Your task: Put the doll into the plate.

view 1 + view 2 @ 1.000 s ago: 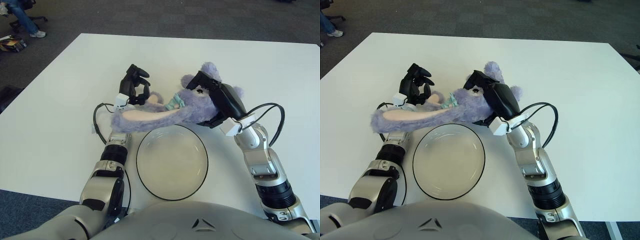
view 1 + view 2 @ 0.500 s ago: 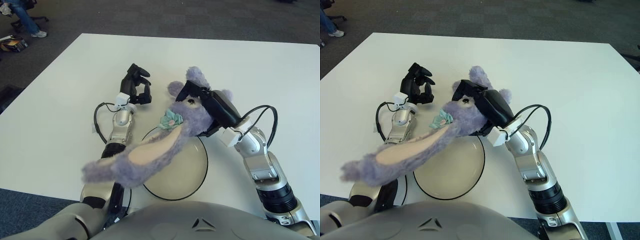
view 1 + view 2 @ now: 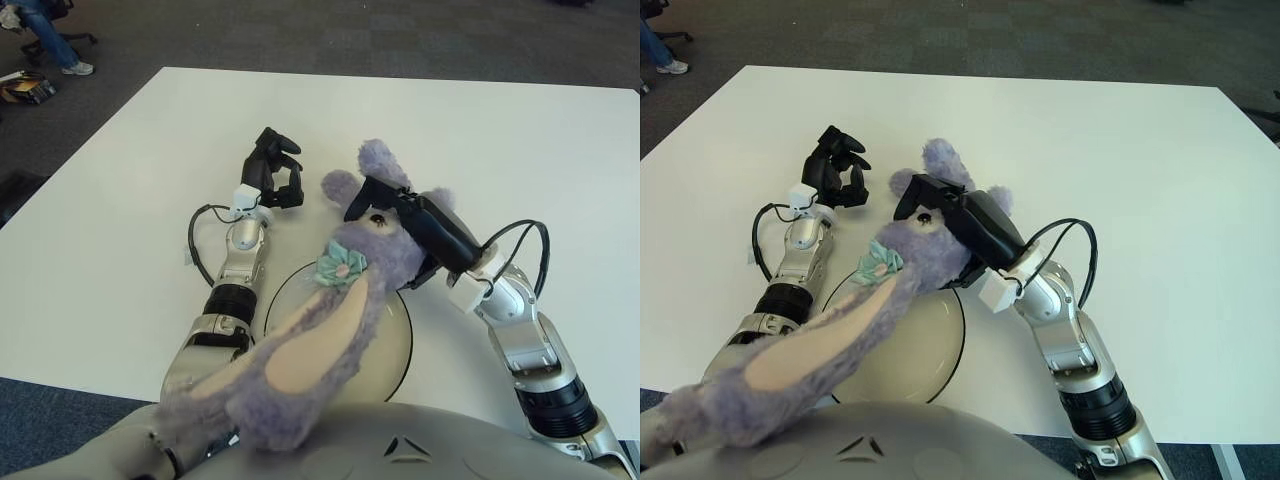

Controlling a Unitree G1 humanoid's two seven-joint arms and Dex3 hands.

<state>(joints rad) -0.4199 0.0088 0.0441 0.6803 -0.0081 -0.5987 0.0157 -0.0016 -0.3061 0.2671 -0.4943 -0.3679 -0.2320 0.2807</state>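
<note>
Right hand [image 3: 395, 200] clamped on purple doll [image 3: 385, 255] held over plate [image 3: 948, 350], long ear nearest camera, left hand [image 3: 837, 168] curled empty beyond, plate's far rim probably hidden, more rim visible in left eye view.

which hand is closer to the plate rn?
Right. The right hand grips the doll by the head and shows just above the plate at its far rim. The left hand shows farther back on the table, left of the doll, fingers curled, holding nothing.
</note>
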